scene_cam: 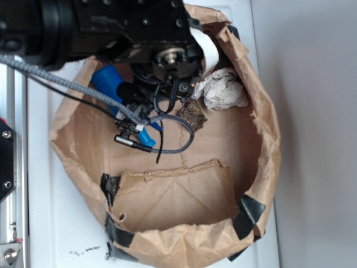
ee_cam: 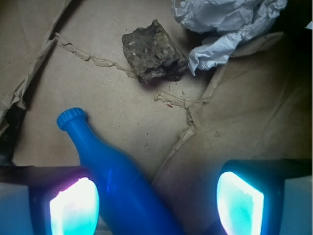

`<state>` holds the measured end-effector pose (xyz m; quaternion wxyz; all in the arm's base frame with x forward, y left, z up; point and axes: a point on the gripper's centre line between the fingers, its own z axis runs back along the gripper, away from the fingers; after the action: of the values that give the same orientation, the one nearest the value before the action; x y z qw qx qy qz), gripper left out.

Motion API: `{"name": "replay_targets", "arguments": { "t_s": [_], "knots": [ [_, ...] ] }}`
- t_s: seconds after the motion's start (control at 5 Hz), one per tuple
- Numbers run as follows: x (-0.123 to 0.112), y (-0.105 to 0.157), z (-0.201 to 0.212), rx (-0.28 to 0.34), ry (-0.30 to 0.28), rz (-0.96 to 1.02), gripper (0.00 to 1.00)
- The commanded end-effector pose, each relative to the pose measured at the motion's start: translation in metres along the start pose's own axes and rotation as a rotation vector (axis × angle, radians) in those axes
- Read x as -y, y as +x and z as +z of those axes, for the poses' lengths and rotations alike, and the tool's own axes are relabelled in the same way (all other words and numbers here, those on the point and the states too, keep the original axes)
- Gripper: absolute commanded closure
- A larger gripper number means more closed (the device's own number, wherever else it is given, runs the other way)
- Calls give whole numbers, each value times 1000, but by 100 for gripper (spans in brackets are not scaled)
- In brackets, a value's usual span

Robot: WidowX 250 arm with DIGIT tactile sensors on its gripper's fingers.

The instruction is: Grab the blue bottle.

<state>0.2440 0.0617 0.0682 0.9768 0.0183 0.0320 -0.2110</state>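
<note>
Blue bottle (ee_cam: 122, 181) smooth glossy plastic; bag (scene_cam: 184, 206) creased matt brown paper; white wad (ee_cam: 220, 24) crumpled paper.

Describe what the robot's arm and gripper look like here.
The arm is black, blocky metal with visible screw holes and a round silver-centred joint. A grey braided cable and thin black wires trail from it. The gripper has dark fingers with pads glowing cyan.

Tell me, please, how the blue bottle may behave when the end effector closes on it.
The blue bottle lies on its side with a round body, so it may roll. Its smooth, glossy plastic could slip between the open end effector pads. It probably is light and fairly stiff.
</note>
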Motion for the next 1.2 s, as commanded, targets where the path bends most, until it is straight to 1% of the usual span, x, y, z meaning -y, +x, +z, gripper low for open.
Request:
{"name": "replay_targets", "arguments": {
  "t_s": [0.0,0.2,0.4,0.6,0.8,1.0],
  "knots": [
    [14,8,-19,14,20,-80,0],
    [18,16,-46,-10,36,-72,0],
    [20,18,-57,-24,2,-72,0],
    [20,17,-44,32,20,-56,100],
    [14,17,-35,69,20,-56,100],
    [1,14,6,126,14,-15,100]
  ]
}}
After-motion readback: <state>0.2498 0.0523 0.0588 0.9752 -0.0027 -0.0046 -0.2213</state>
